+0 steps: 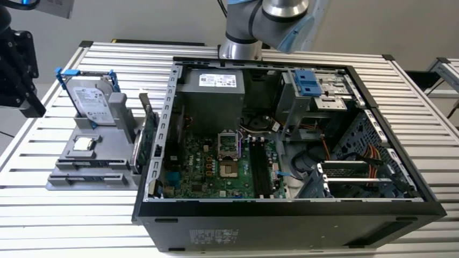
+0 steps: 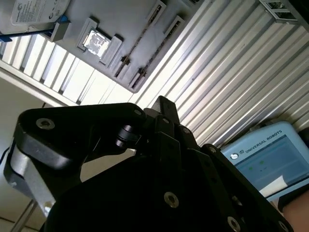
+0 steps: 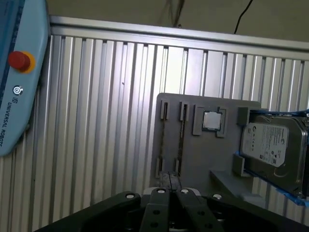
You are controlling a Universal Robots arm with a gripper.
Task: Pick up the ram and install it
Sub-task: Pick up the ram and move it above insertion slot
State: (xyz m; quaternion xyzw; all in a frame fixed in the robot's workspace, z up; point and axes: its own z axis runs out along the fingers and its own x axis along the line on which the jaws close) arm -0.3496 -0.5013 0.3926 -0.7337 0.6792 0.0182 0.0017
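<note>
The ram (image 1: 143, 134) stands on edge in the slots of a grey holder (image 1: 86, 177), on the table beside the open computer case (image 1: 287, 204). In both wrist views it shows edge-on as two thin dark lines (image 3: 164, 140) (image 2: 145, 29). My gripper (image 3: 171, 192) hangs well above the holder, its fingertips pressed together near the end of those lines, with nothing between them. The second wrist view has the dark gripper (image 2: 163, 104) body in the foreground. Long black memory slots (image 1: 262, 169) lie on the green board inside the case.
The holder also carries a small square silver chip (image 1: 85, 143) and a silver drive in a blue frame (image 1: 93, 102). A person holds a pale blue control tablet (image 3: 14, 72) at the edge of the ribbed metal table (image 1: 43, 215). The arm's base (image 1: 237, 48) stands behind the case.
</note>
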